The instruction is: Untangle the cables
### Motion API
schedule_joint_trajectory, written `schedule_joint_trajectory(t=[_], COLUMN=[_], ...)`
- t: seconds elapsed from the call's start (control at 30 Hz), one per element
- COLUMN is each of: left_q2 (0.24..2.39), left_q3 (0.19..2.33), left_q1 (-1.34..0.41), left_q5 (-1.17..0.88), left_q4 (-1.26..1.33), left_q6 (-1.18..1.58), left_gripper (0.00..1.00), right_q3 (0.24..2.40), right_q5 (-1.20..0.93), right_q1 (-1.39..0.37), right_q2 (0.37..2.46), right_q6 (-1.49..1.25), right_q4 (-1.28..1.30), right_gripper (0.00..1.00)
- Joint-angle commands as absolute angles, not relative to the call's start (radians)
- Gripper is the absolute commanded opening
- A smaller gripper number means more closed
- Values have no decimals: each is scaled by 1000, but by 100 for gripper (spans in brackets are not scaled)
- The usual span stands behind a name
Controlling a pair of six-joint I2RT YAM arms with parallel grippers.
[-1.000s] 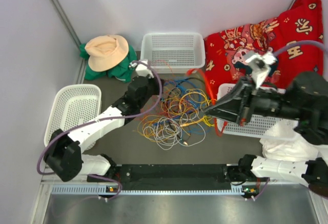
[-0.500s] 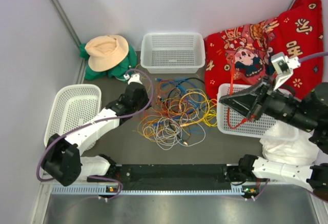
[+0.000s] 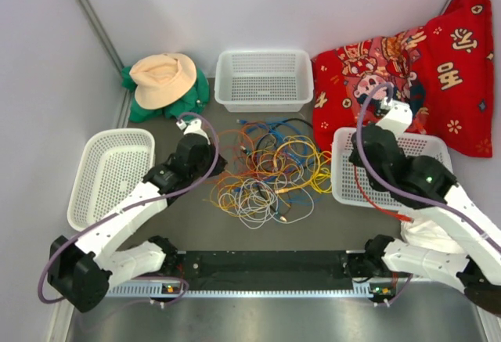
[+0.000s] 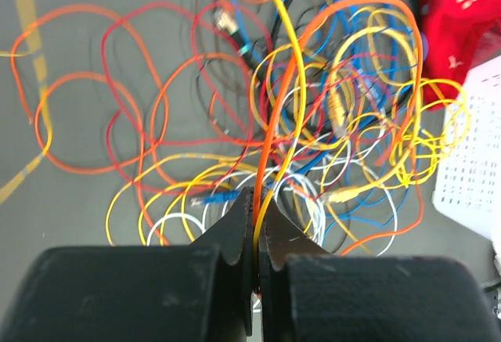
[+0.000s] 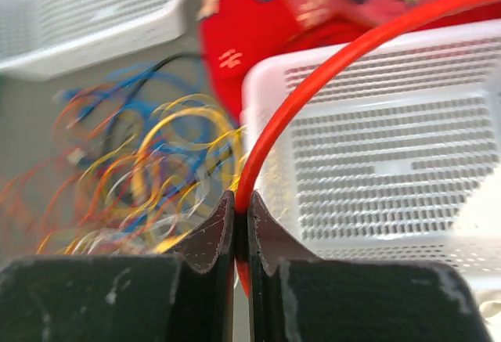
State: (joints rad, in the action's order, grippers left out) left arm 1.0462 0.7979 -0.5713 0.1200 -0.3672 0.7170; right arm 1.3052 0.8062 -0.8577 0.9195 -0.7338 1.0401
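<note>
Cables (image 3: pixel 270 174) lie tangled at bench (image 3: pixel 188 225) centre. Left gripper (image 4: pixel 253 201) is closed on an orange cable (image 4: pixel 291 91) from the tangle. Right gripper (image 5: pixel 241 201) is closed on a red cable (image 5: pixel 329 64) above the right-hand white basket (image 5: pixel 376 162).

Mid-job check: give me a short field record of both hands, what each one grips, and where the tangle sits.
left hand: shut on orange cable, at the left edge of the tangle
right hand: shut on red cable, above the right basket
red cable path: arcs up from the right hand and across the right basket
tangle: mid-table between the arms, many colours looped together
untangling: not done
</note>
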Motion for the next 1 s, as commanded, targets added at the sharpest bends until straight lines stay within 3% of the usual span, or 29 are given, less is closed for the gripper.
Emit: schedule_joint_trajectory(t=[0.0, 0.2, 0.4, 0.7, 0.97], left_q2=[1005, 943, 904, 874, 879], left_q3=[747, 686, 664, 647, 615], left_q1=[-583, -595, -598, -598, -598], left_q5=[130, 152, 184, 192, 187], left_q4=[-380, -357, -367, -351, -345], left_q6=[775, 790, 787, 779, 788], left_gripper=[0, 0, 0, 0, 0], right_q3=[1174, 1016, 914, 985, 939], right_q5=[998, 1147, 1092, 862, 710], right_q1=[-761, -707, -592, -417, -357], right_q2=[888, 936, 940, 1061, 1201], right_q6=[-813, -738, -557, -401, -414], right_q4=[913, 658, 333, 149, 182], right_gripper=[0, 0, 0, 0, 0])
